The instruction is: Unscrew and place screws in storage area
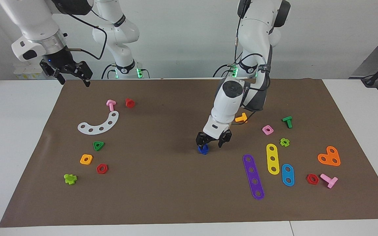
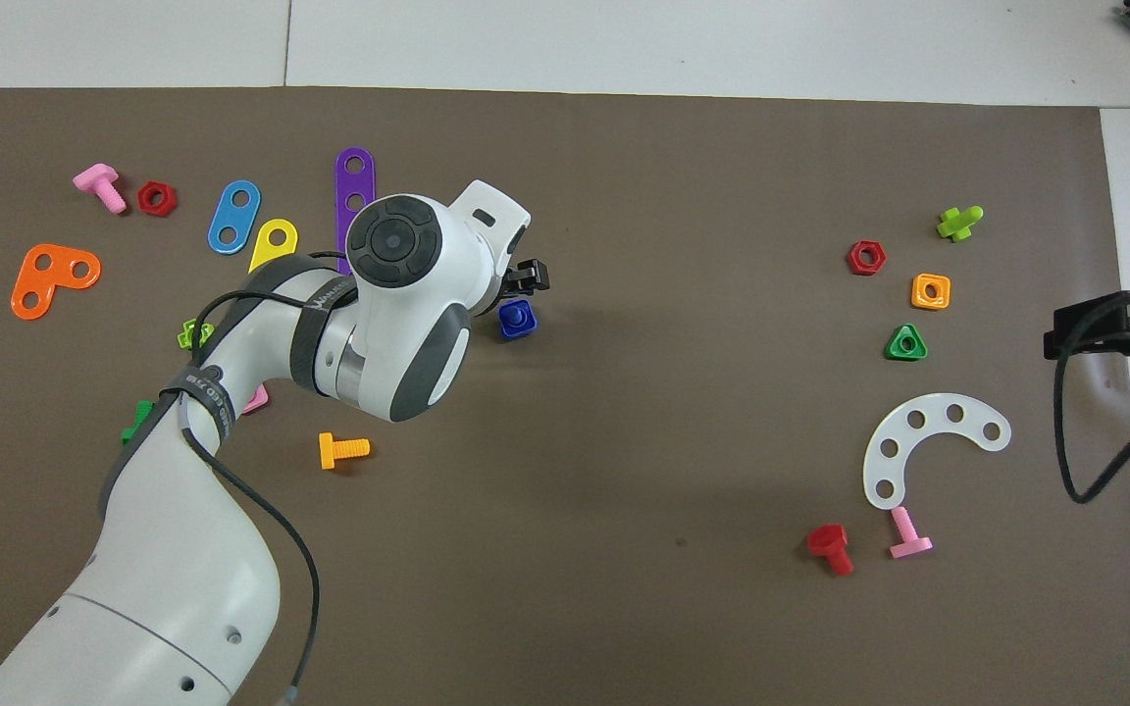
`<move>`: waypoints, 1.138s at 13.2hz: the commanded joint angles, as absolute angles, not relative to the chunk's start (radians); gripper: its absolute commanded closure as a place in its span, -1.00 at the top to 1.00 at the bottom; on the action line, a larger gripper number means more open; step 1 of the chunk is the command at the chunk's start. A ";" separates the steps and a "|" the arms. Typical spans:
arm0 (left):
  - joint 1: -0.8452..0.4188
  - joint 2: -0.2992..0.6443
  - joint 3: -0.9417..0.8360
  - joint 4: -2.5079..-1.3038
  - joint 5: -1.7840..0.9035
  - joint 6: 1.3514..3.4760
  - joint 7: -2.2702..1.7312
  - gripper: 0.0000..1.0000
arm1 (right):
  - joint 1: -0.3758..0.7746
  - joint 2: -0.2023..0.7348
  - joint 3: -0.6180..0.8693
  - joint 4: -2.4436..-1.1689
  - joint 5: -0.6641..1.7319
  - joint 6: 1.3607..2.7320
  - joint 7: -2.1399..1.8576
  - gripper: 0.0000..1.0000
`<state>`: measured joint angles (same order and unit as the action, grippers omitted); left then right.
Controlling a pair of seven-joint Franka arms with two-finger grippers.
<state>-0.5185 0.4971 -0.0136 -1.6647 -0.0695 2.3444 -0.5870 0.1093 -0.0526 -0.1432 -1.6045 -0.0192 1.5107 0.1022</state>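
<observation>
A small blue screw stands on the brown mat near its middle, shank up; it also shows in the overhead view. My left gripper hangs low over the mat with its fingers apart and empty. One of its fingers is close beside the blue screw, and I cannot tell whether it touches it. In the overhead view the left gripper is mostly hidden under its own wrist. My right gripper waits open and raised over the middle of the mat's edge at the right arm's end, and shows at the overhead view's edge.
Toward the right arm's end lie a white curved plate, pink screw, red screw, green triangular nut, orange nut, red nut and lime screw. Toward the left arm's end lie an orange screw, purple, yellow and blue strips, and several small pieces.
</observation>
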 commanded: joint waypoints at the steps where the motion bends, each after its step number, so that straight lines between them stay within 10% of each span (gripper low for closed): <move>1: -0.554 0.505 0.005 -1.684 -0.041 2.390 -0.594 0.79 | 0.107 -0.074 -0.147 -1.629 -0.020 1.522 0.077 1.00; 15: -0.577 0.540 0.006 -1.641 -0.020 2.292 -0.598 0.04 | 0.104 -0.077 -0.147 -1.635 -0.017 1.523 0.074 1.00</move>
<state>-0.5606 0.5397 -0.0113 -1.6621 -0.0427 2.3236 -0.5862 0.1070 -0.0526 -0.1441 -1.6057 -0.0192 1.5107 0.1022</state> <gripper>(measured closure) 0.454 0.000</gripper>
